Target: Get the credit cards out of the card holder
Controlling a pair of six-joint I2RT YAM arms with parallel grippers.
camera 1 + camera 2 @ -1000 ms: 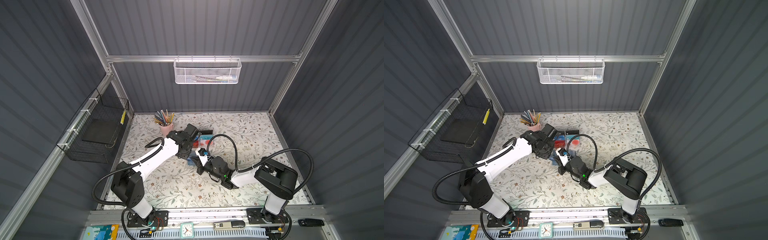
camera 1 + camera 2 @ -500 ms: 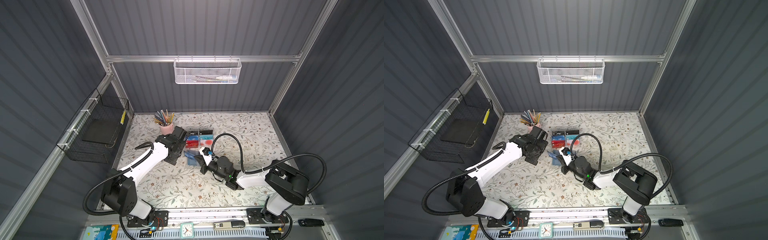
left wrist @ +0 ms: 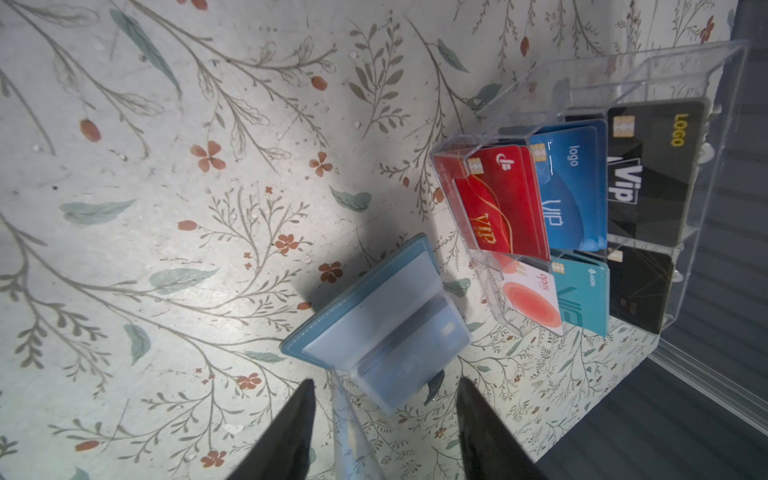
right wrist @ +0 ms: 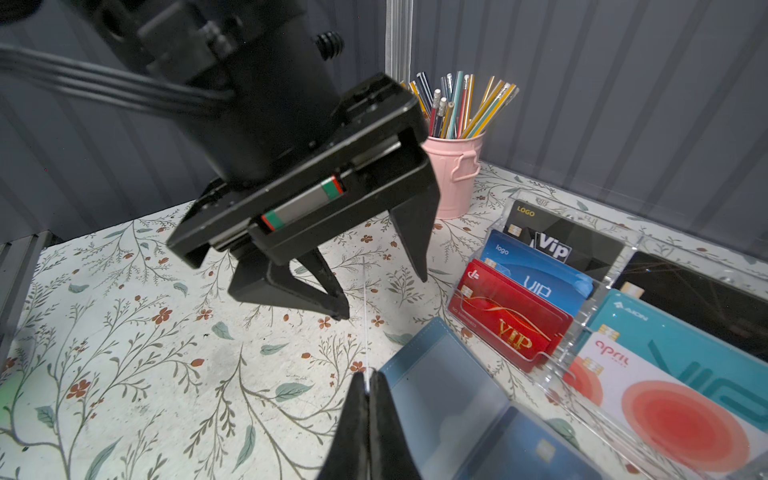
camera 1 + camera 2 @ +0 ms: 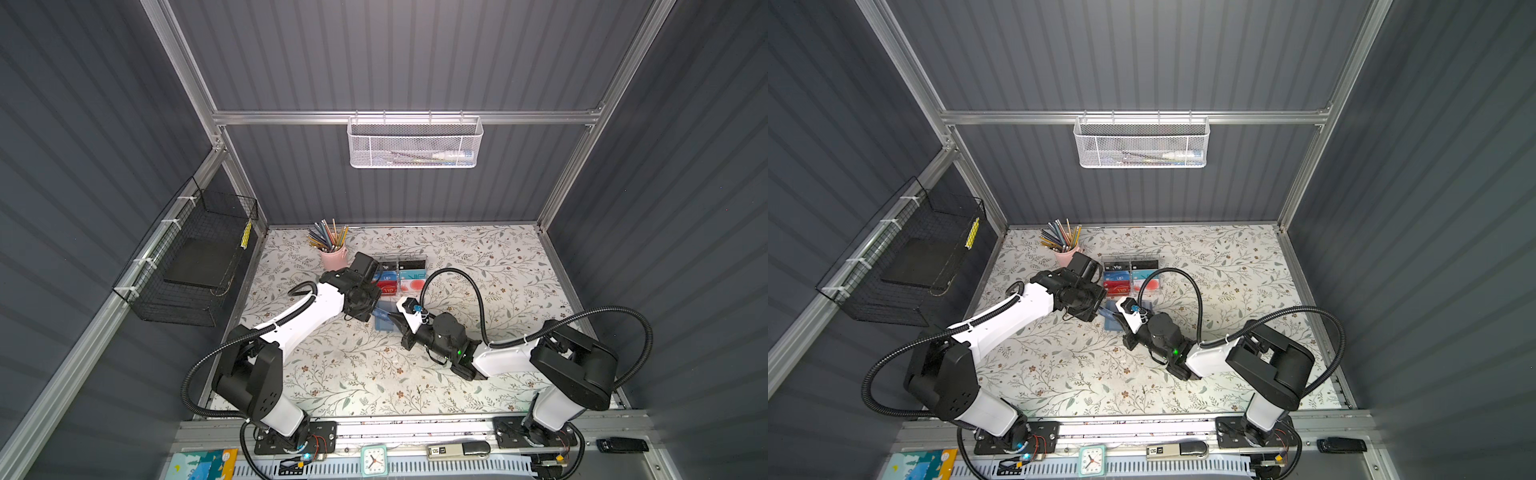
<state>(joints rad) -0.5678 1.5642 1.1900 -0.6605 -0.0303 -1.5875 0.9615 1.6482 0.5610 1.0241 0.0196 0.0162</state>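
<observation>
The blue-grey card holder [image 5: 383,320] [image 5: 1112,319] lies open on the floral table, in front of the acrylic rack. My right gripper [image 4: 369,376] [image 5: 394,318] is shut on the edge of one clear sleeve [image 3: 349,415] and holds it upright. My left gripper [image 3: 386,380] [image 4: 381,297] [image 5: 1100,309] hangs open above the table, one jaw on each side of that raised sleeve. A blue card with a chip [image 4: 536,449] sits inside a sleeve of the card holder [image 3: 374,316]. A white card with red-orange circles [image 4: 665,415] [image 3: 532,299] stands in the rack.
The clear acrylic rack [image 5: 400,274] [image 4: 561,365] holds red, blue, teal and black VIP cards, right behind the holder. A pink cup of pencils [image 5: 332,253] stands at the back left. A black wire basket [image 5: 195,266] hangs on the left wall.
My left gripper has come down a little at the holder with its jaws wider. The right gripper has stayed shut at the holder.
</observation>
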